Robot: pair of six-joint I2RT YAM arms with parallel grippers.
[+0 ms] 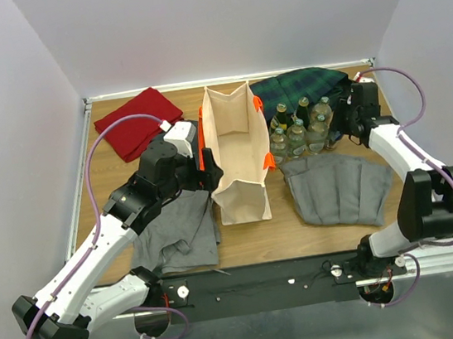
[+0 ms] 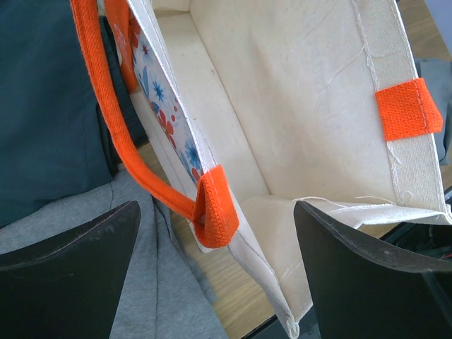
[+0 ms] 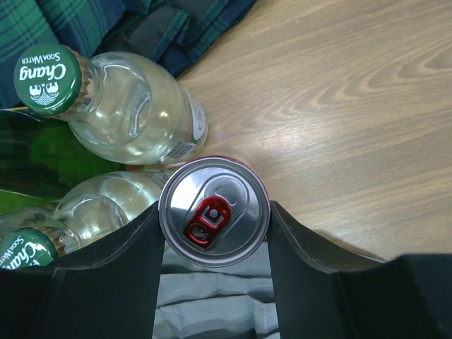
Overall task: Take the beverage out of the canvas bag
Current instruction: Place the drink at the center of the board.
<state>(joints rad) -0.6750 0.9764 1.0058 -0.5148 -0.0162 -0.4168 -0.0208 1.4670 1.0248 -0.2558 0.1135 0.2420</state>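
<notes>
I am seeing my right gripper (image 3: 214, 244) clamping a silver-topped can (image 3: 214, 210) upright on the table (image 1: 245, 246), beside the clear bottles (image 1: 298, 132) right of the canvas bag (image 1: 240, 186). My left gripper (image 2: 215, 258) is gaping wide at the bag's left rim, near its orange handle (image 2: 116, 138).

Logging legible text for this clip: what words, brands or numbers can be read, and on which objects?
"Chang SODA WATER": green cap of the upper clear bottle.
"Chang": green cap of the lower bottle, partly cut off.
Bottle side label: too blurred to read.
Can top in the right gripper: no readable text.
Bag: floral print only, no words.
</notes>
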